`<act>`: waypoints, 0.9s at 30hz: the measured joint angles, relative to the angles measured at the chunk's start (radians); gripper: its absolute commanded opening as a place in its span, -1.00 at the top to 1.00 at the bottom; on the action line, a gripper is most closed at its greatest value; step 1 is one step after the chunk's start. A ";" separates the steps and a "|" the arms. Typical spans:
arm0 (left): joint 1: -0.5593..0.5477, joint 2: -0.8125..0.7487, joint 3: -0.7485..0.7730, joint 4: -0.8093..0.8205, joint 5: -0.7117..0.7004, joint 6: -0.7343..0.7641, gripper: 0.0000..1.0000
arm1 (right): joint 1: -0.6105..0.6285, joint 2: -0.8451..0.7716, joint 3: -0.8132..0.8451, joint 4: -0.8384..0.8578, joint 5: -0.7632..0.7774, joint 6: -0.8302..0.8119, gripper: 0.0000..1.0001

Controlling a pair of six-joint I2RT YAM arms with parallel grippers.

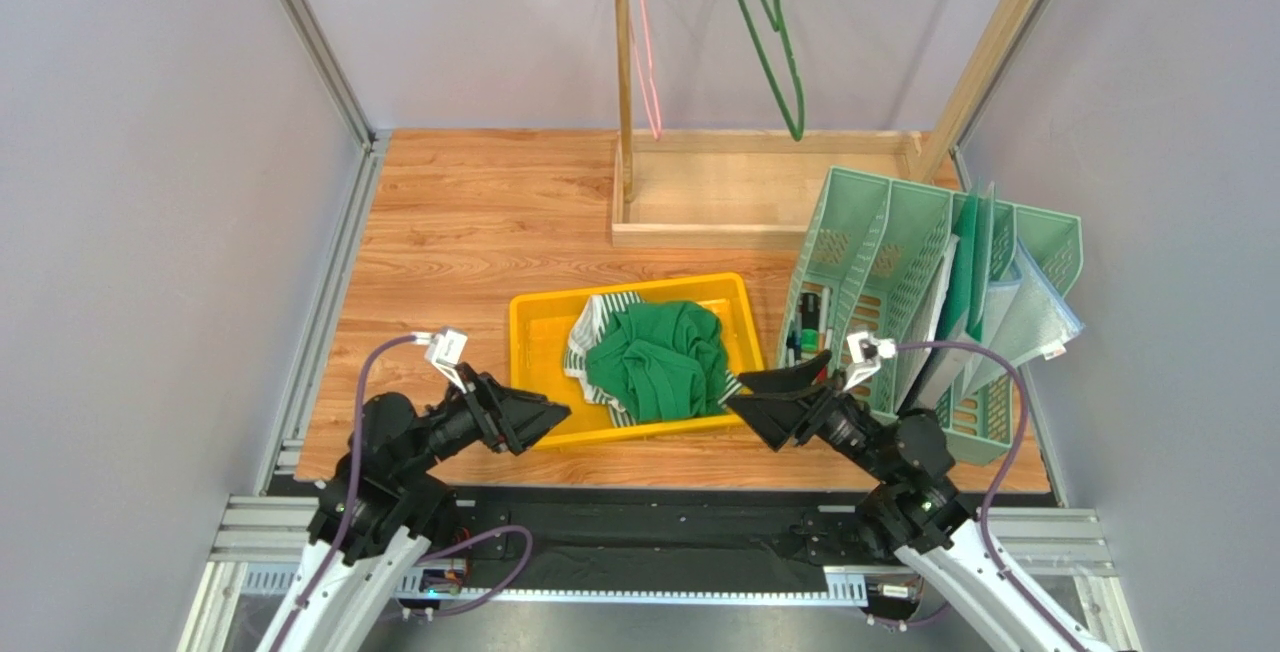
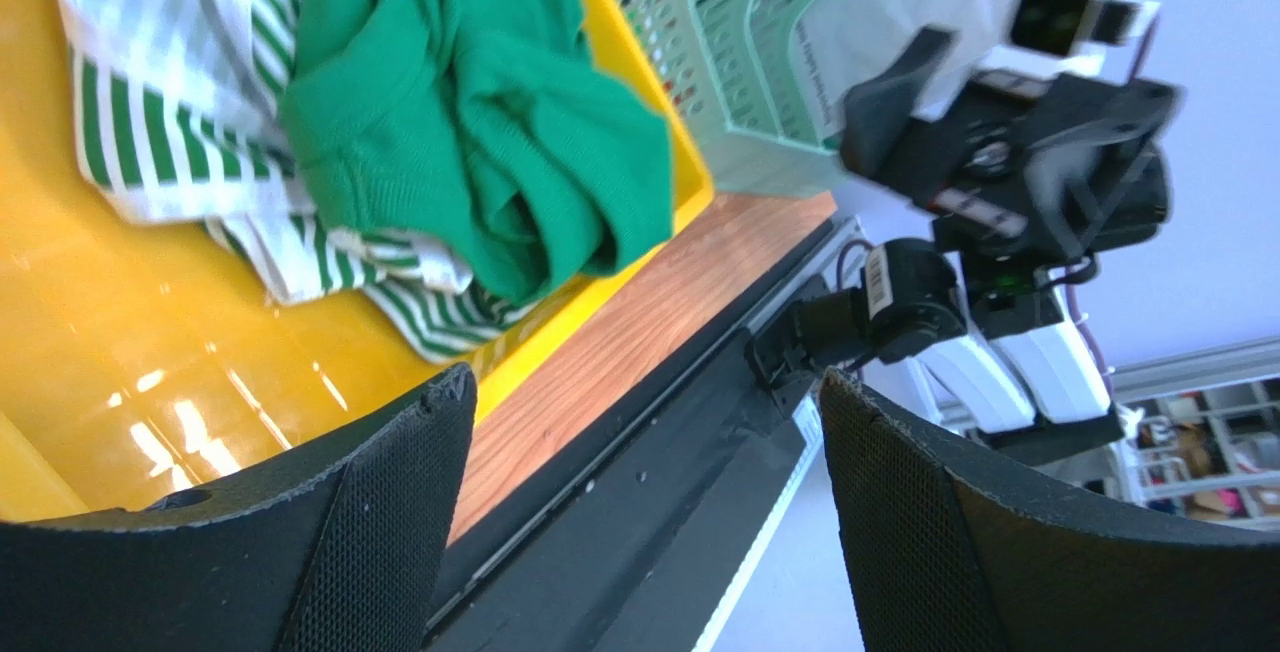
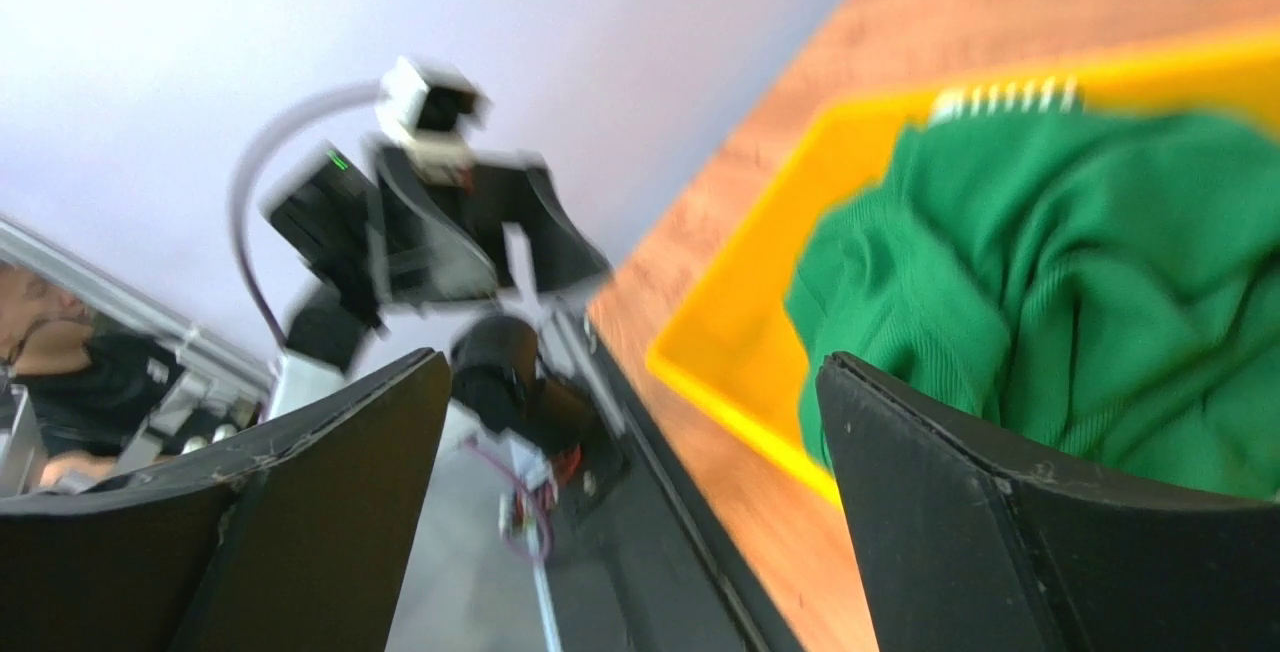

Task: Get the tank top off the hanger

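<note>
Tank top (image 1: 657, 363) lies crumpled in the bin (image 1: 541, 315), green hanger (image 1: 774, 37) bare well behind it; left end effector (image 1: 553, 415) and right end effector (image 1: 771, 388) hang released at the bin's near corners, so best withdraw without snagging cloth

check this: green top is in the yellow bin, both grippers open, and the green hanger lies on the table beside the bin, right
Wrong on the hanger: the green hanger hangs bare at the back rack, not on the table, per the top external view. The green top is in the yellow bin, and the left gripper and right gripper are open.
</note>
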 measured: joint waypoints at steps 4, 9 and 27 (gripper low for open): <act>-0.001 -0.002 -0.126 0.094 0.023 -0.055 -0.78 | 0.011 -0.077 0.005 -0.029 0.108 -0.018 -1.00; -0.001 0.006 -0.253 0.288 0.045 -0.142 -0.80 | 0.029 -0.079 0.005 -0.209 0.327 -0.067 -1.00; -0.003 -0.002 -0.261 0.280 -0.010 -0.044 -0.79 | 0.029 -0.085 0.005 -0.352 0.496 -0.089 -1.00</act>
